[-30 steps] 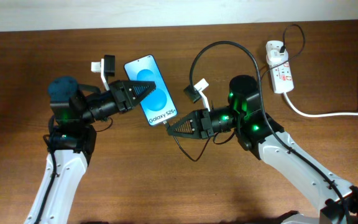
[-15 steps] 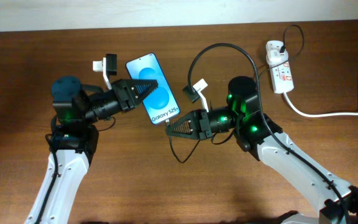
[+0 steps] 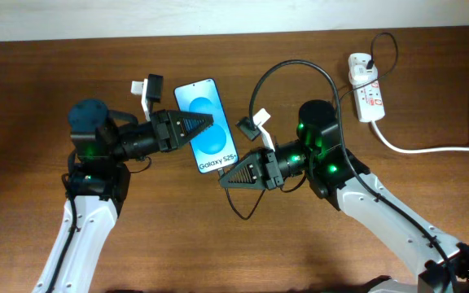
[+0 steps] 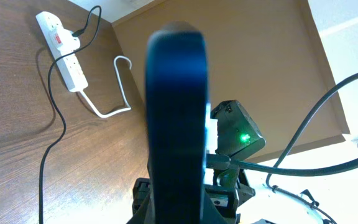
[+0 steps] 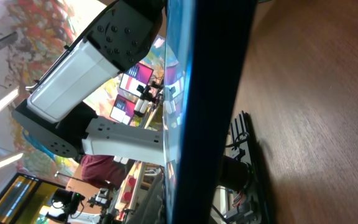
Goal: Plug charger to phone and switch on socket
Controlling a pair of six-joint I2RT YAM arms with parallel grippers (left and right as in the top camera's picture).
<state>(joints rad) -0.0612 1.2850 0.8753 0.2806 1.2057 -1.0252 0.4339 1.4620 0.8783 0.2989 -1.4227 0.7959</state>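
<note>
- The left gripper (image 3: 204, 123) is clamped on the phone (image 3: 215, 148), just left of centre in the overhead view with its screen facing up. The left wrist view shows the phone edge-on between the fingers.
- The right gripper (image 3: 223, 184) is closed on the plug end of the charger (image 3: 292, 59), with its tip just beside the phone's lower edge (no view shows whether the plug is seated).
- The cable arcs up and across to the socket (image 3: 366, 89) in the upper right of the frame. A slack loop lies below the right gripper.
- Risk: if the tip is slightly off the port's line, it would likely scrape the edge or push the phone askew in its grip.
- Risk: the slack loop could snag on the right arm and drag the plug out.
- Risk: reaching for the switch may tug the cable, since it runs to that same socket. The socket looks light and might slide on the table (image 3: 218, 260).
</note>
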